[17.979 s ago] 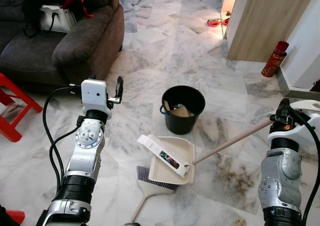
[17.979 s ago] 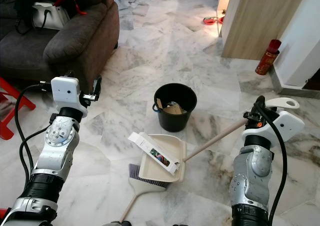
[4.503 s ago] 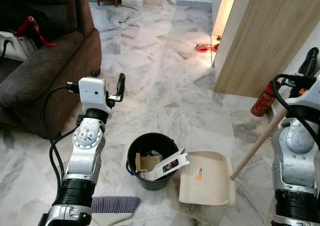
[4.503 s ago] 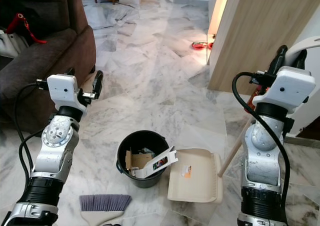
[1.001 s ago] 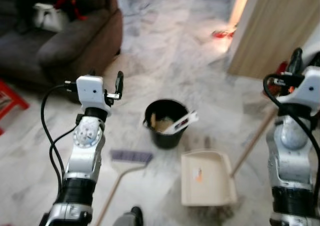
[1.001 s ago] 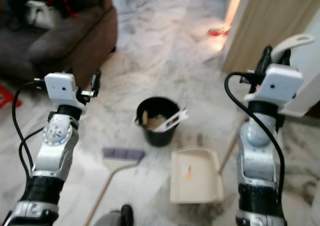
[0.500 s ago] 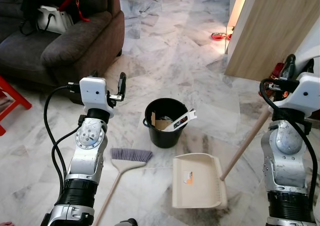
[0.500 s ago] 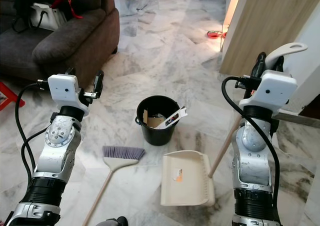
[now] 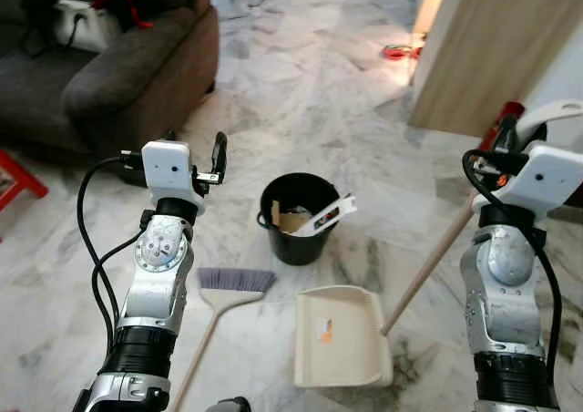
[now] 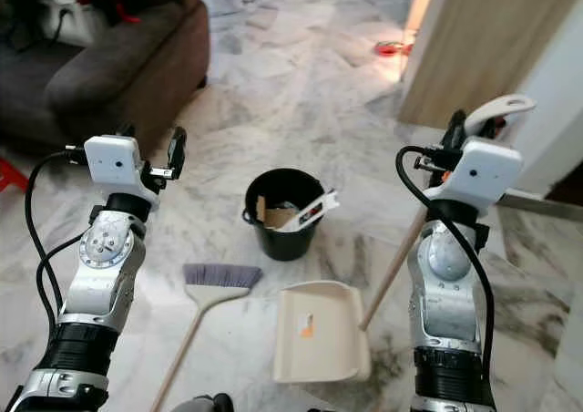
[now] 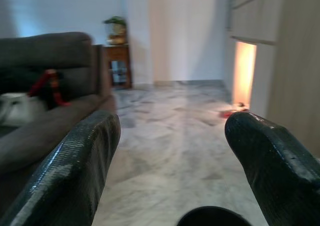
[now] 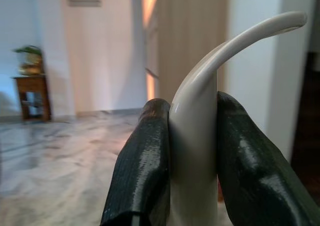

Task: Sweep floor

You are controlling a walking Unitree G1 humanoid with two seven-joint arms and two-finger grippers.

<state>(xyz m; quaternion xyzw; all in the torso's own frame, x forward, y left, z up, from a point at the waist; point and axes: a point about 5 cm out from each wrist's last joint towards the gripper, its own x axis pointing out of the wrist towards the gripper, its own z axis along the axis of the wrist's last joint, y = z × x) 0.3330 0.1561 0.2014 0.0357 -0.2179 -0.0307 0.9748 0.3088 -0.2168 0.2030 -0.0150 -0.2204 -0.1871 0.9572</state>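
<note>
Veined grey marble floor [image 9: 301, 93]; round black bucket [image 9: 299, 218] of cardboard scraps; flat cream plastic dustpan [image 9: 340, 336] lying beside grey-bristled broom [image 9: 235, 281]. Right tool [image 12: 192, 151] clamped on curved white dustpan handle [image 12: 197, 111]. Left tool [image 11: 170, 161] raised, spread wide, holding nothing.

home living room, sofa [image 9: 118, 75], marble floor [image 9: 301, 75]

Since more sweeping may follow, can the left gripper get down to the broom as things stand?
Probably yes: the left gripper is open and holds nothing, and the broom lies on bare floor below that arm, nothing between them.
</note>
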